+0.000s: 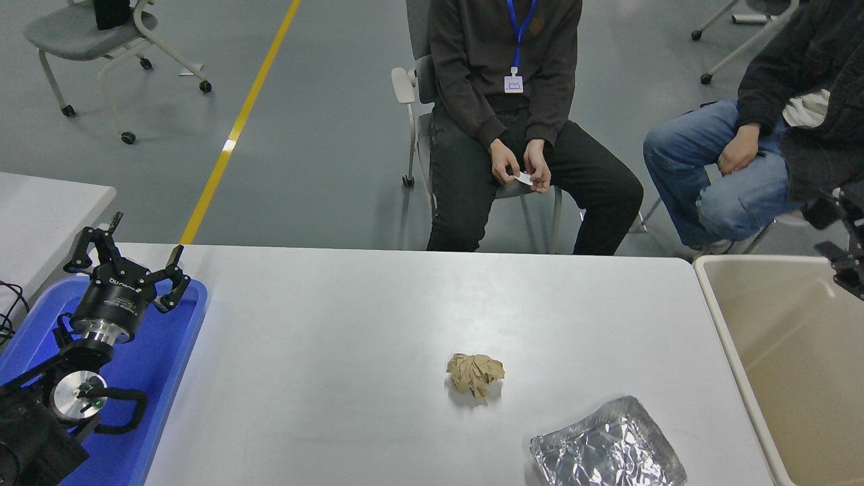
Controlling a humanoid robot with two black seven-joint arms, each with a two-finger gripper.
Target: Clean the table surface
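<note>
The table surface (pixel 337 324) is a wide pale grey-white top. On it lie a crumpled brown paper ball (pixel 475 374), right of the middle, and a crushed foil tray (pixel 606 449) at the front right edge. My left gripper (pixel 131 253) is parked at the lower left over a blue tray (pixel 162 364), open and empty. My right gripper (pixel 845 253) shows only in part at the right edge, above the far corner of a beige bin (pixel 796 364), well away from the paper and the foil.
The beige bin stands against the table's right end. The blue tray lies along the left end. Two people sit on chairs beyond the far edge; one (pixel 513 115) holds a small white slip. A second table (pixel 40 209) is at the far left.
</note>
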